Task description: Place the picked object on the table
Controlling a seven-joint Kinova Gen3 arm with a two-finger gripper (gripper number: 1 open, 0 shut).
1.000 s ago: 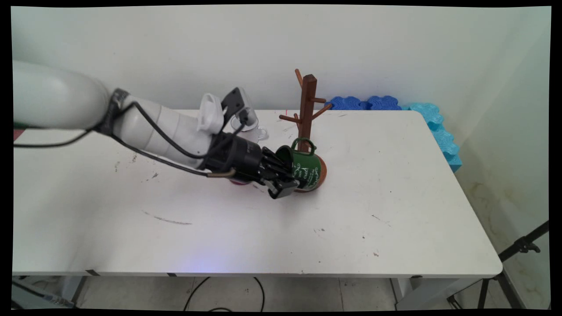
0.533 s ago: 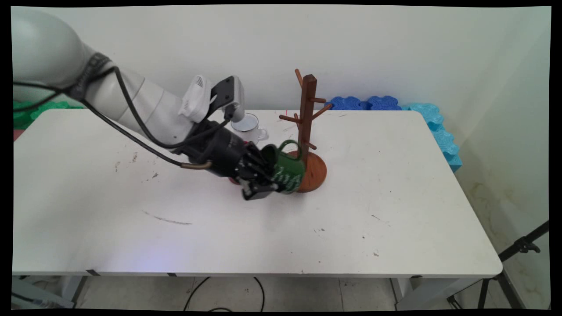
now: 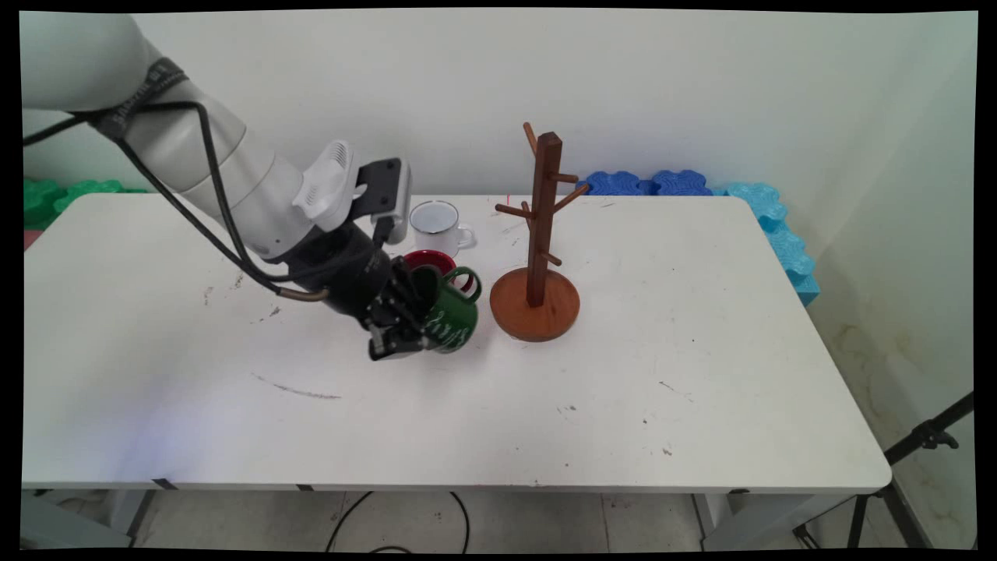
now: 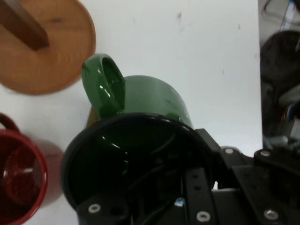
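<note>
So the gripper [image 3: 410, 327] is clamped on the rim of a green mug [image 3: 452, 318], one finger inside the mouth and one on the outer wall. The mug is tipped toward the arm, its handle pointing up and away toward the wall. You can't tell from the main view if its bottom touches the desk [image 3: 498, 413] or hangs just above it. In the hand view the mug [image 4: 140, 122] looks empty: just a dark glossy inside, nothing in it.

Right behind it, partly hidden by the gripper, sits a red mug [image 3: 430, 261], upright. In the hand view the red mug [image 4: 21, 180] is just beside the green one and looks empty too, though only part of it shows. A bit farther back stands a white enamel mug [image 3: 436, 226] with a dark rim, upright, handle to the right, nothing visible inside.

To the right of the green mug is a wooden mug tree [image 3: 539, 257] on a round base, close but not touching; its pegs are all bare.

The near half of the desk and the whole right side are wide open. At the far edges, blue foam blocks [image 3: 701, 191] lean by the wall on the right and green ones [image 3: 58, 199] on the left.
</note>
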